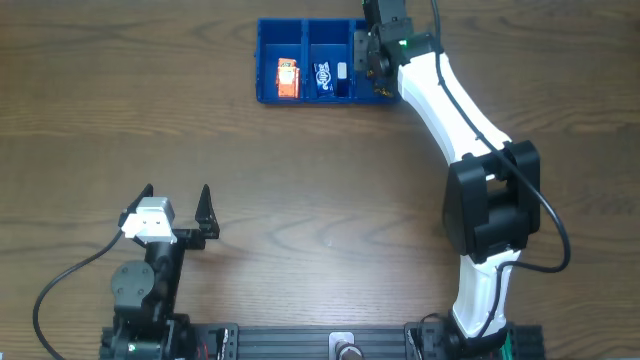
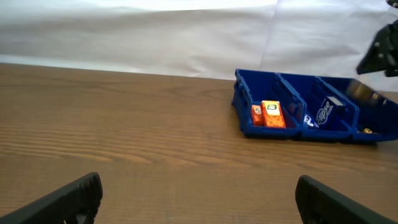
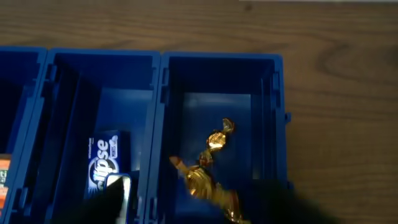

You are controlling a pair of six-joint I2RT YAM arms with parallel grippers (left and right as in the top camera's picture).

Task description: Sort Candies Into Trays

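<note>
A blue three-compartment tray (image 1: pixel 268 60) stands at the far middle of the table. Its left compartment holds orange candies (image 1: pixel 288 77), the middle one a blue packet (image 1: pixel 325 73). My right gripper (image 1: pixel 375 55) hangs over the right compartment, open, its dark fingers wide apart. In the right wrist view, one gold-wrapped candy lies on that compartment's floor while another falls from between the fingers, and the blue packet (image 3: pixel 102 162) shows beside them. My left gripper (image 1: pixel 177 195) is open with nothing in it, raised over the bare wood at the near left, far from the tray.
The left wrist view looks across bare wooden table toward the tray (image 2: pixel 267 130), with the orange candies (image 2: pixel 272 114) and the right arm's gripper (image 2: pixel 382 53) above the tray's far end. A white wall stands behind the table.
</note>
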